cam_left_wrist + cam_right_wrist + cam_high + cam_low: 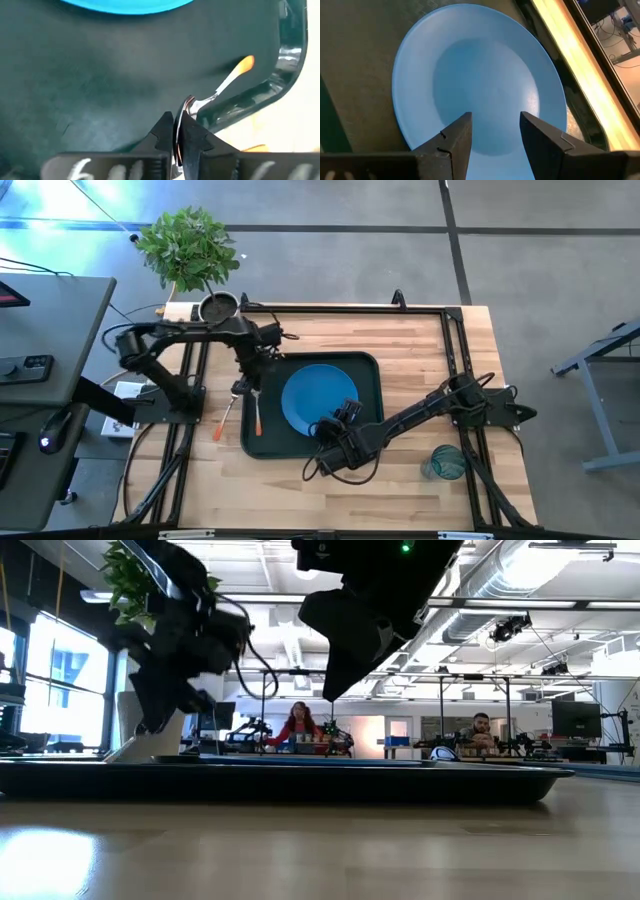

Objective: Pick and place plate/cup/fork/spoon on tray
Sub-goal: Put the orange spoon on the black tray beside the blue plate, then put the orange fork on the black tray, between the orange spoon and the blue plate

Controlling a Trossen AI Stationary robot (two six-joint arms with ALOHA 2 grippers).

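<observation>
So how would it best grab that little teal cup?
Probably from above, pinching its wall at the rim, one finger inside and one outside. The cup seems to stand upright on bare wood outside the tray, its round open mouth facing the overhead camera. The right gripper, open over the plate, is nearer.

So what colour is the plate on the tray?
Bright blue. The plate shows best in the right wrist view, lying on the dark green tray.

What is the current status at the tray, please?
Left gripper shut on spoon over tray. Right gripper open over plate. Fork, cup on table.
</observation>
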